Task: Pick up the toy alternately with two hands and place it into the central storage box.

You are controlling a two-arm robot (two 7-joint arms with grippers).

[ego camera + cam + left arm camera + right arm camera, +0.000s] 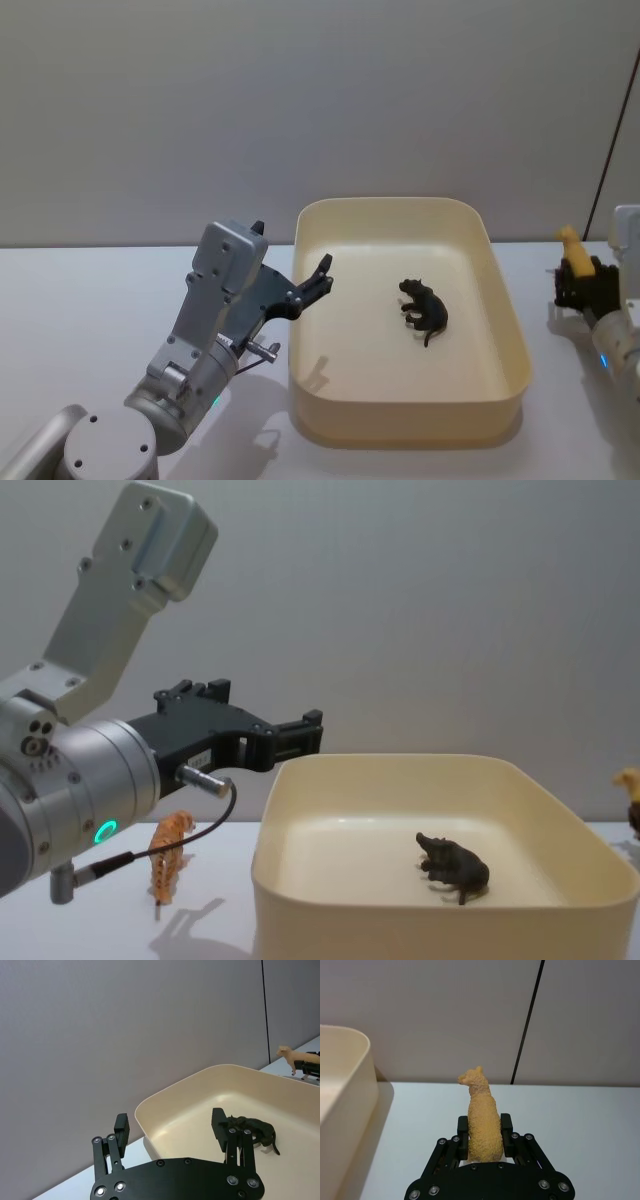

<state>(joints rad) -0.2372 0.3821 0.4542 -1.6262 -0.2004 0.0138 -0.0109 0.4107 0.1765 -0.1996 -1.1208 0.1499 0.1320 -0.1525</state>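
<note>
The cream-yellow storage box (310, 300) sits in the middle of the table with a dark toy animal (424, 309) lying on its floor. My left gripper (318, 278) hangs open and empty over the box's left rim; the left wrist view has its fingers (121, 1127) spread wide, with the dark toy (255, 1130) beyond. To the right of the box, my right gripper (582, 285) is shut on a tan toy animal (570, 245), held upright just above the table. In the right wrist view that tan toy (481, 1115) sits squeezed between the pads.
An orange tiger toy (167, 855) stands on the table left of the box, under my left arm. A grey wall runs behind the table. A dark seam runs down the wall at the far right.
</note>
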